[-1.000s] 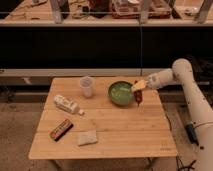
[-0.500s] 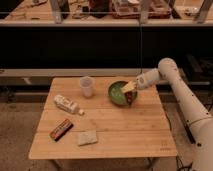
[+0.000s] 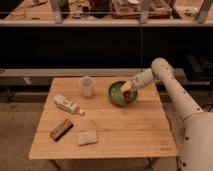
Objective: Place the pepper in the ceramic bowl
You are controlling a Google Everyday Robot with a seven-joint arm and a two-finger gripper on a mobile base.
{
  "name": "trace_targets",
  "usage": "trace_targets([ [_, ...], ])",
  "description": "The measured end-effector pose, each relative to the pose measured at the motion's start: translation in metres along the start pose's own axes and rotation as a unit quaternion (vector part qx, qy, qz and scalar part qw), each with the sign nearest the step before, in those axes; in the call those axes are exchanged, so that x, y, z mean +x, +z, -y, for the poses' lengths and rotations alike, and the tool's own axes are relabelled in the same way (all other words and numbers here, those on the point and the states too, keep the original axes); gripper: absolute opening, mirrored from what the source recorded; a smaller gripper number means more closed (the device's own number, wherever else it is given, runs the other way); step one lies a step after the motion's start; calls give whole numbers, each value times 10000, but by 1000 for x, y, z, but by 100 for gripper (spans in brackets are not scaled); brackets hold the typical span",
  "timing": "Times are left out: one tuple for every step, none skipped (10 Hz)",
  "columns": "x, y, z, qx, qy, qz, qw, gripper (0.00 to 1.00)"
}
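The green ceramic bowl [image 3: 118, 95] stands on the wooden table [image 3: 125, 130], right of centre near the far edge. My gripper [image 3: 127, 91] reaches in from the right and hangs over the right half of the bowl. It is opening to let go of the pepper [image 3: 128, 97], a small dark red piece that points down from the fingers to just above or at the bowl's inside. I cannot tell whether the pepper touches the bowl.
A translucent white cup [image 3: 87, 86] stands left of the bowl. A white bottle [image 3: 66, 104] lies at the left. A red-brown striped block [image 3: 61, 129] and a pale sponge [image 3: 87, 137] lie at the front left. A dark shelf runs behind the table.
My gripper has moved left with the pepper, from beside the bowl's right rim to over the bowl. The other things have not moved.
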State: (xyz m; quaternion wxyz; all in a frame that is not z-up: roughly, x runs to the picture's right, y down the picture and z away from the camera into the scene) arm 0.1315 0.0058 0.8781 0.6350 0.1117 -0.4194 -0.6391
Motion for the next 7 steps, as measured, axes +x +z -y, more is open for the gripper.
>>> trace_targets([
  [4, 0, -14, -136, 332, -92, 9993, 67],
  [7, -1, -32, -225, 842, -228, 9959, 75],
  [10, -5, -45, -283, 1246, -361, 9911, 77],
  [14, -8, -54, -322, 1529, -478, 9866, 77],
  [18, -13, -62, -361, 1778, -627, 9814, 77],
  [21, -18, -69, -387, 1991, -757, 9763, 77],
  [21, -19, -71, -394, 2025, -779, 9754, 77],
])
